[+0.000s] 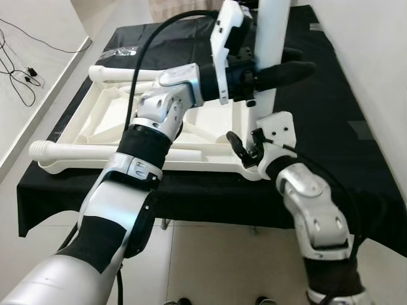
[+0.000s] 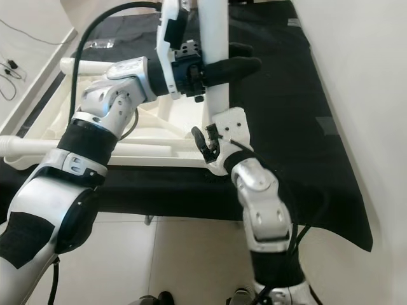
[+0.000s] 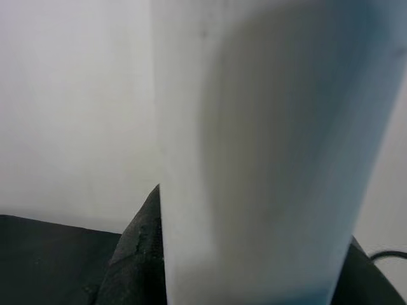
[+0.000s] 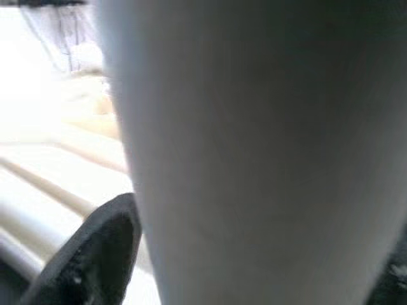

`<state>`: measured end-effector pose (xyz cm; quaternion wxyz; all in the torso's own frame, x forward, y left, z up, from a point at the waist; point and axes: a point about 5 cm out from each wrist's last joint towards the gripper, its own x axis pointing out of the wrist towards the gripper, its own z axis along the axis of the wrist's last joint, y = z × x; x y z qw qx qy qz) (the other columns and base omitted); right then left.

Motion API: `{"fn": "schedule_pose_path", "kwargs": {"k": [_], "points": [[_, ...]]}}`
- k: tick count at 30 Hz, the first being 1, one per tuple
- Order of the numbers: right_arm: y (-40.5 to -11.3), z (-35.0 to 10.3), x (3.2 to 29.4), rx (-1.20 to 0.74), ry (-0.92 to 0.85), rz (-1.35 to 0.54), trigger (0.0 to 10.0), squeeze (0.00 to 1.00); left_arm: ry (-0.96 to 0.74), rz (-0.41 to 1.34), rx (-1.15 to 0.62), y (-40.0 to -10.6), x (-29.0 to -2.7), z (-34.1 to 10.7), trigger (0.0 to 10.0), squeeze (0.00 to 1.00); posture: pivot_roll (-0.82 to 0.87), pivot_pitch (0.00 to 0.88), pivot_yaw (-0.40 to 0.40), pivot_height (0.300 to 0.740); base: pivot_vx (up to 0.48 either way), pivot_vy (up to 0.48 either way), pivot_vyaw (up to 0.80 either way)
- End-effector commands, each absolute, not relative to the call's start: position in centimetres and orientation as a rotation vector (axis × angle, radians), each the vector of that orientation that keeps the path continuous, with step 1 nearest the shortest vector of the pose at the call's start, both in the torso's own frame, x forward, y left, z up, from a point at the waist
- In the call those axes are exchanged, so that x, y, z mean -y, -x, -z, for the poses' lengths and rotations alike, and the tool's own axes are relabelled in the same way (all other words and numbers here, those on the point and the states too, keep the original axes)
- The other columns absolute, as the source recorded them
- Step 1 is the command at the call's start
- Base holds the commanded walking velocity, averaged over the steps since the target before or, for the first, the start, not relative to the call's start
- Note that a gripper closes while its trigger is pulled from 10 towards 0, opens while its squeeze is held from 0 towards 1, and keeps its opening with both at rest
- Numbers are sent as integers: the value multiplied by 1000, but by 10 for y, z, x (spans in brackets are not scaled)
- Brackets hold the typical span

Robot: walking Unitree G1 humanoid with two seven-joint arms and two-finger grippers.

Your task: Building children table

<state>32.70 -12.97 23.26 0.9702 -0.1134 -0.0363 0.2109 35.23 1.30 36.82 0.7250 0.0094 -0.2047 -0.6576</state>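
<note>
A white children's table top (image 1: 82, 130) lies upside down on a black-covered table (image 1: 324, 114). One white table leg (image 1: 272, 32) stands upright at its near right corner. My left gripper (image 1: 280, 71) is shut on this leg high up, its black fingers (image 1: 294, 68) wrapped around it. My right gripper (image 1: 245, 151) sits low at the foot of the same leg. In the right wrist view the leg (image 4: 254, 159) lies between the fingers, with one black finger (image 4: 102, 254) against it. Two more white legs (image 1: 95, 151) lie flat across the upturned top.
The black cloth hangs over the near table edge (image 1: 210, 203). A white wall (image 1: 375, 57) runs close along the right side. Black cables (image 1: 22, 76) hang against the wall at the left. Pale floor tiles (image 1: 222, 267) show below the table.
</note>
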Motion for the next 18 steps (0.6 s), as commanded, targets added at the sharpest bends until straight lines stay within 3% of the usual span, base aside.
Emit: {"fn": "schedule_pose_path", "kwargs": {"k": [1, 3, 4, 10, 18], "points": [[-334, -222, 119, 4, 210, -540, 10000, 1000, -38, 1587, 447, -340, 4, -366, 0, 0, -73, 226, 128, 740, 0, 0, 0], [-340, -233, 124, 42, 224, -652, 10000, 953, -38, 1591, 447, -339, 4, -366, 0, 0, -76, 222, 129, 740, 0, 0, 0], [-344, -240, 130, 49, 246, -766, 10000, 0, -39, 1595, 448, -339, 5, -366, 0, 0, -79, 218, 130, 740, 0, 0, 0], [-356, -239, 144, -21, 369, -884, 10000, 0, -37, 1605, 453, -337, 6, -366, 0, 0, -84, 216, 128, 740, 0, 0, 0], [-365, -248, 147, -2, 223, -995, 10000, 0, -30, 1622, 455, -334, 9, -366, 0, 0, -79, 217, 129, 740, 0, 0, 0]]}}
